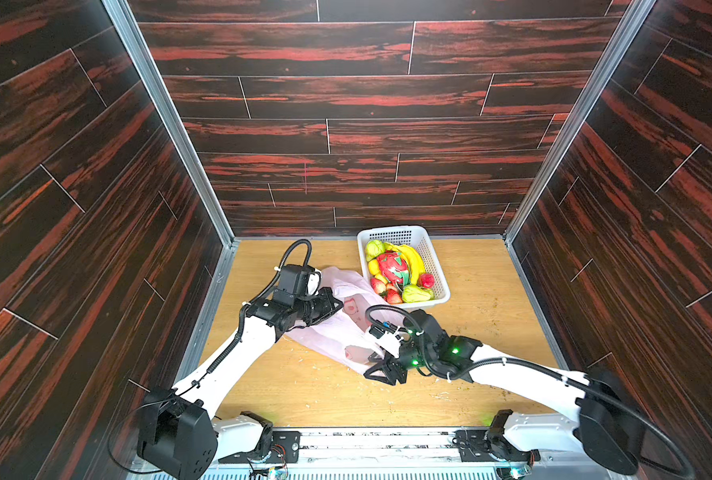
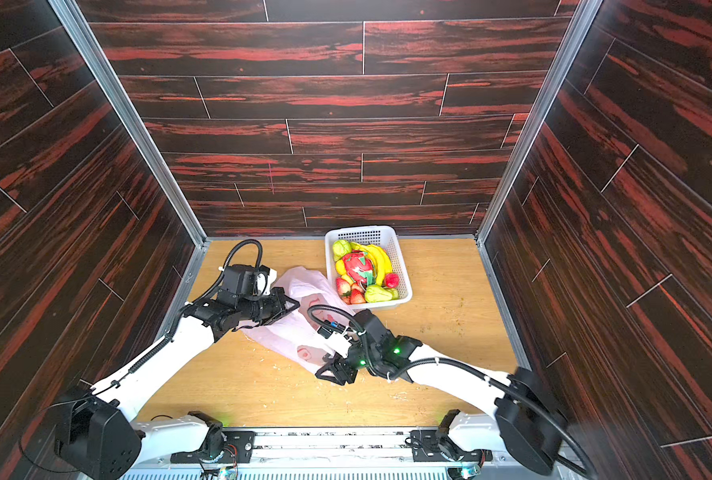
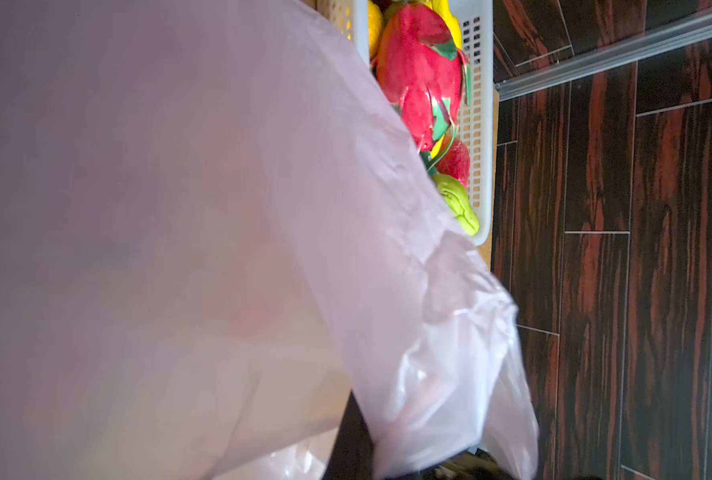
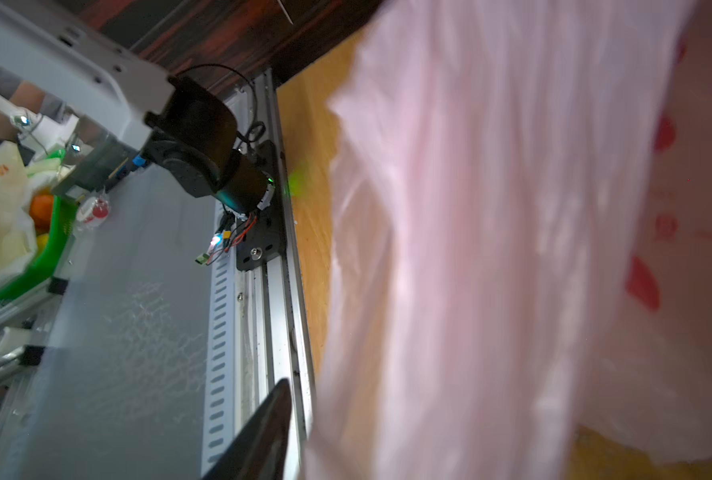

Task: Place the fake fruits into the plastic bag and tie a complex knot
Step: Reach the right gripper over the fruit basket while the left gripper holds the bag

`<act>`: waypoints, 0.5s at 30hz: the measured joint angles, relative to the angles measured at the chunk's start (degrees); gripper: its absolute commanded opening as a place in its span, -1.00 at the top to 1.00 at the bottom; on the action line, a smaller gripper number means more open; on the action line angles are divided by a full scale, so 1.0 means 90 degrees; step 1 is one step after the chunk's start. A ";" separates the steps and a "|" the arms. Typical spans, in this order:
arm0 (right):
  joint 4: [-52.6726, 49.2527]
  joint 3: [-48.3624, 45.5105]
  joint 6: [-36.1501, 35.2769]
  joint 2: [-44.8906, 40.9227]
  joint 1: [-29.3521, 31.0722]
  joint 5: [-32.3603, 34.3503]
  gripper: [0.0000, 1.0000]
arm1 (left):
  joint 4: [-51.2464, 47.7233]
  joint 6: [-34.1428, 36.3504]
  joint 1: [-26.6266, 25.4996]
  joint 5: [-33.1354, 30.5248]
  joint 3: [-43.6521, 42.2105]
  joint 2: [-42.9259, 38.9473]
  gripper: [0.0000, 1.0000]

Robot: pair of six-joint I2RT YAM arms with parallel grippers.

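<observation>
The thin translucent pale-pink plastic bag with red prints (image 1: 329, 338) lies on the wooden tabletop (image 1: 304, 395), just beside the white perforated plastic basket (image 1: 404, 230) holding the glossy fake fruits (image 1: 393, 266). The left jaws are pressed together on the bag's far part. The right jaws stand spread about its near end.

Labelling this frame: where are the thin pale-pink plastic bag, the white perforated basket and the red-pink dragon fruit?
pale-pink plastic bag (image 1: 329, 340), a top view, bare middle panel.
white perforated basket (image 1: 433, 262), a top view, right wall.
red-pink dragon fruit (image 3: 416, 79), left wrist view, red body.
</observation>
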 measured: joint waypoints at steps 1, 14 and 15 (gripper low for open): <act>-0.0063 0.0024 -0.0010 -0.0189 0.0005 0.0058 -0.50 | 0.0000 0.0005 0.0000 -0.0032 -0.0032 -0.0002 1.00; -0.2310 0.2023 0.0386 -0.1826 -0.0243 0.2101 -0.89 | 0.0032 0.0141 0.0000 -0.0355 -0.0561 -0.0534 1.00; -0.2482 0.2203 0.0464 -0.1817 -0.0406 0.2208 -0.89 | 0.0046 0.0119 0.0000 -0.0357 -0.0580 -0.0551 1.00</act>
